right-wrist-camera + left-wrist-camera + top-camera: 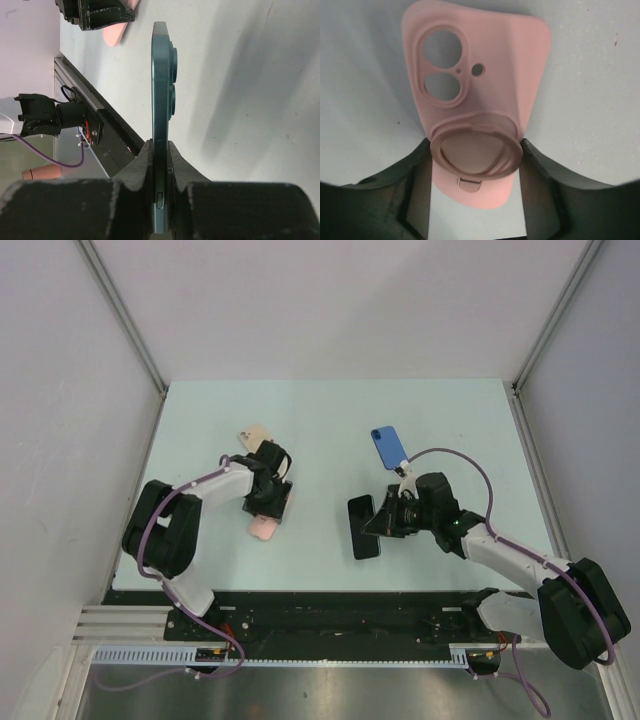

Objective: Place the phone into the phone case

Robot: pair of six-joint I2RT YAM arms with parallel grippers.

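The right pincer (160, 150) is closed tight on the dark phone (161, 90), gripping it across its thickness near one end. The rest of the slim body projects forward, with the camera bumps facing the table (330, 410). From above, the phone (363, 527) shows its broad dark face upward and sits just left of the right pincer (386, 520), near the middle of the table's front half. A shadow beneath it suggests it is lifted off the surface. Well apart to the left, the pink phone case (480, 75) lies under the left pincer (475, 150). Its fingers (420, 165) stand partway open on either side of the case, level with its round ring stand (476, 150) and at or against its edges. Whether they have actually clamped it, I cannot tell. The ring and the camera cut-outs face the wrist camera, so the case appears to be back-up with its hollow towards the table. The step in hand looks like securing both parts: the phone is held and the case is being taken. Next, the left pincer needs a firm hold, and the case must be turned so its hollow meets the phone's back with the camera bumps lined up to the cut-outs. Further back lie a beige phone-sized slab (256, 438) and a blue phone-sized slab (388, 446), both untouched.
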